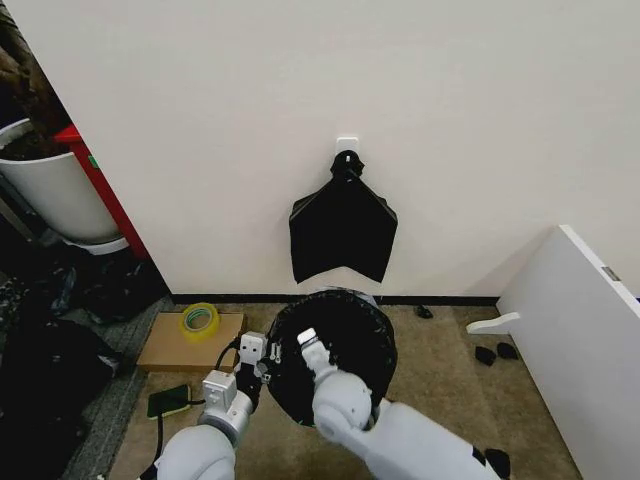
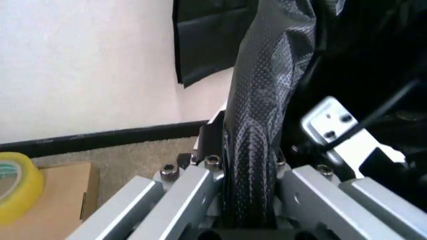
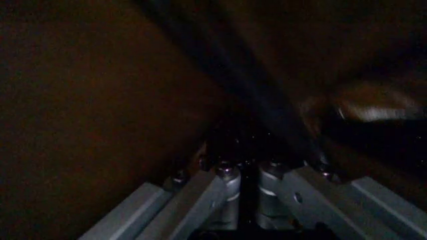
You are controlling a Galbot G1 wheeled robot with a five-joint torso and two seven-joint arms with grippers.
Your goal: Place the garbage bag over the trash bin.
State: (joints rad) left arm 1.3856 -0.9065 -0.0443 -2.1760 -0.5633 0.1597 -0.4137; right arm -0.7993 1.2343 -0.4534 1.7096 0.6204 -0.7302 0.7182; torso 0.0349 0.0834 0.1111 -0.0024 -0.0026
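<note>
The garbage bag (image 1: 335, 350) is crinkly black plastic, opened wide and draped over the trash bin on the floor by the wall. Of the trash bin (image 1: 367, 297) only a white sliver of rim shows at the far side. My left gripper (image 1: 268, 362) is at the bag's near-left edge. In the left wrist view the left gripper (image 2: 248, 165) is shut on a bunched fold of the garbage bag (image 2: 257, 100). My right gripper (image 1: 306, 340) reaches inside the bag's mouth. In the dark right wrist view the right gripper (image 3: 248, 177) has its fingers (image 3: 227, 182) pinched on a band of the plastic.
A flat black bag bundle (image 1: 343, 230) hangs from a wall hook above the bin. A cardboard box (image 1: 165, 345) with a yellow tape roll (image 1: 198, 320) lies to the left, near a large white pot (image 1: 55, 190). A white panel (image 1: 580, 340) stands at the right.
</note>
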